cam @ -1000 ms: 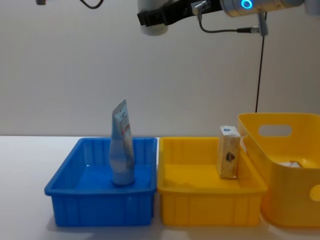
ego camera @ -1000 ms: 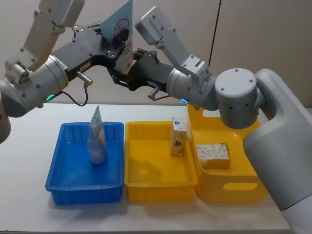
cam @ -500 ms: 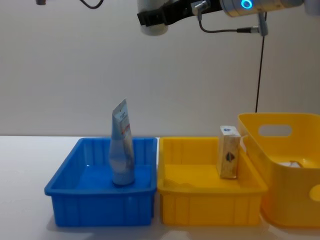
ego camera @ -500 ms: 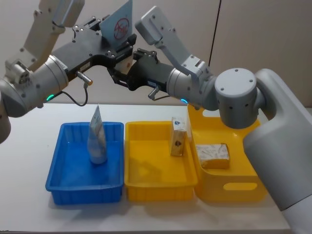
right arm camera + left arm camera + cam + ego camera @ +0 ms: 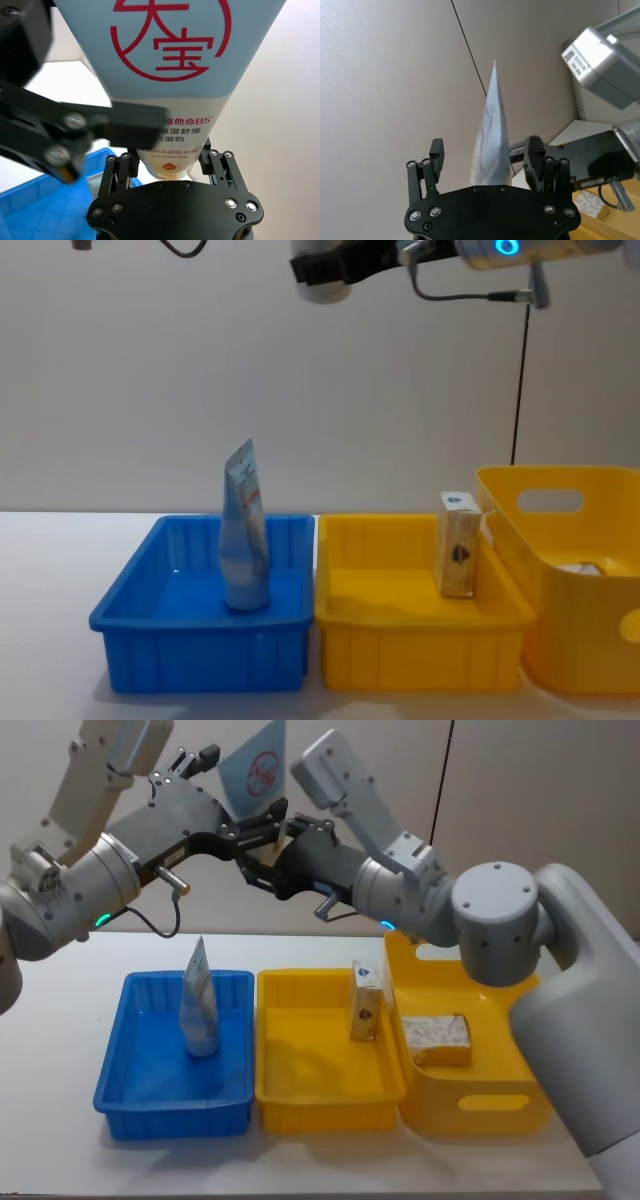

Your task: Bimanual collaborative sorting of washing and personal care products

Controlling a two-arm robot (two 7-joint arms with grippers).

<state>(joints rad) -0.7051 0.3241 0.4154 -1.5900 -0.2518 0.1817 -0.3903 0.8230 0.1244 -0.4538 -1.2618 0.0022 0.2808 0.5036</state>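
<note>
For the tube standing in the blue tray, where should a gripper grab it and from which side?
Grip the tube by its flat upper part, near the crimped end, coming straight down from above. It stands upright on its cap, crimped end up, apart from the blue tray walls, so fingers likely fit on both flat faces.

Tube (image 5: 200,1003) in left tray (image 5: 130,1072)

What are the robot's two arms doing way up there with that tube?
The two arms are handing over a pale-blue tube in the air. The right gripper holds its cap end, while the left gripper sits open around it. Below, another tube stands in the blue tray, and a small carton stands in the yellow tray.
</note>
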